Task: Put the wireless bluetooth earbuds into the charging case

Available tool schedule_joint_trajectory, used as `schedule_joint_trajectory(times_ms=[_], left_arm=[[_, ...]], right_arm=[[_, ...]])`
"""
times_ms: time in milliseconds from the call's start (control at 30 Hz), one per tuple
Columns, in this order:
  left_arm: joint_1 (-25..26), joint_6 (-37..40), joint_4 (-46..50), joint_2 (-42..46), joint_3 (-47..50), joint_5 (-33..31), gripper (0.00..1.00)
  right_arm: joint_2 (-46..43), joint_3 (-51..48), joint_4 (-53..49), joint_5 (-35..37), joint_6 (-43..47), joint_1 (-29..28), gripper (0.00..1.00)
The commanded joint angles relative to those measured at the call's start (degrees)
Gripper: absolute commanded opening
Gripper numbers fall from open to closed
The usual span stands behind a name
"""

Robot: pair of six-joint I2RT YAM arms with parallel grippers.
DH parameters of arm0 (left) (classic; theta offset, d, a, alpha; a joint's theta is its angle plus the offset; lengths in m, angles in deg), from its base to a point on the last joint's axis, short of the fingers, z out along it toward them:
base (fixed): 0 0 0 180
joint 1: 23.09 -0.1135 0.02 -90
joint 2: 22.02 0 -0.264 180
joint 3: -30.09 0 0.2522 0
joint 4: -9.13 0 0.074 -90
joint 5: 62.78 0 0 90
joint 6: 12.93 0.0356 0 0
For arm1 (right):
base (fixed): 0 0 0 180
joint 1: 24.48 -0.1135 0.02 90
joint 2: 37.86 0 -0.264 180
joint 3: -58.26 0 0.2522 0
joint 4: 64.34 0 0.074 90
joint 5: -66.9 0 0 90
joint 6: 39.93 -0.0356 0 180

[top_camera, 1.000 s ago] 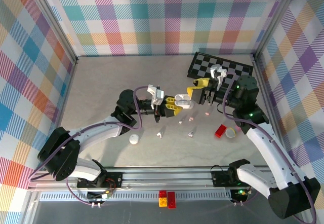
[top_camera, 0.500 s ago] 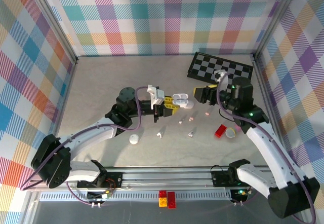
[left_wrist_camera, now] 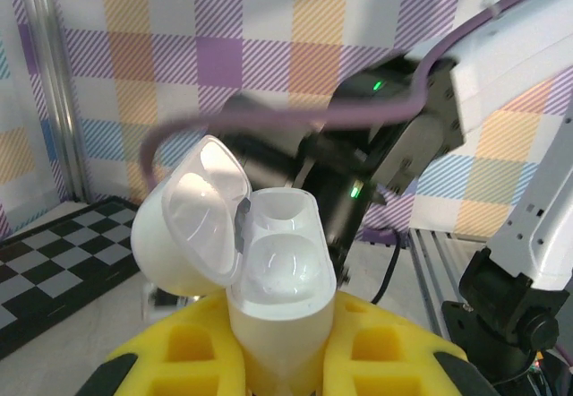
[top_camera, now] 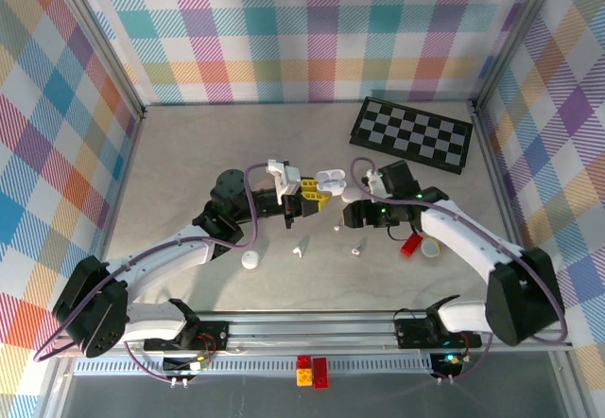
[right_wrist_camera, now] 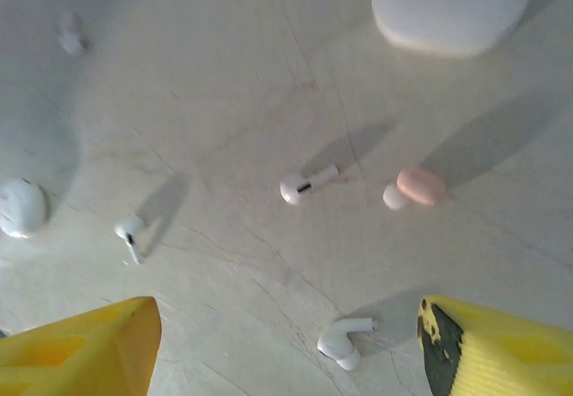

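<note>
The glossy white pebble-shaped charging case (left_wrist_camera: pixel 273 279), its lid swung open, is clamped upright between the yellow fingers of the left gripper (left_wrist_camera: pixel 282 365), while the right gripper (right_wrist_camera: pixel 286 351) is held wide apart and empty over the tiny white and pale pink short-stemmed earbuds (right_wrist_camera: pixel 307 184) scattered on the beige tabletop (right_wrist_camera: pixel 224 82).
</note>
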Motion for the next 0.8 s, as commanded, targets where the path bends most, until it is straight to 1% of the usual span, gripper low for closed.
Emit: schedule_joint_trajectory(times_ms=[0,200,367,500,600,667,767], left_arm=[[-0.6,0.1,-1.3,0.7,-1.1,2.5,0.0],[-1.2,0.9,-0.4,1.6,0.0,2.5,0.0],[-1.4,1.6,-0.5,2.1,0.8,0.9,0.0],[-1.6,1.6,-0.4,2.2,0.9,0.9,0.0],[-1.7,1.5,0.5,2.4,0.8,0.3,0.0],[-1.8,0.9,0.5,2.5,0.9,-1.3,0.0],[-2.1,-0.6,-2.2,2.4,1.9,-2.8,0.0]], right_arm=[[3.1,0.2,-0.3,0.2,0.5,-1.5,0.75],[9.6,1.4,0.6,-1.7,2.7,-3.4,0.74],[15.1,2.8,1.1,-4.0,2.6,-4.3,0.69],[18.5,3.5,1.1,-4.0,2.1,-4.9,0.67],[18.8,2.8,0.7,-3.7,1.6,-5.3,0.66],[17.9,1.6,0.6,-2.7,0.7,-5.4,0.64],[16.3,0.1,0.2,-2.2,-0.6,-5.8,0.63]])
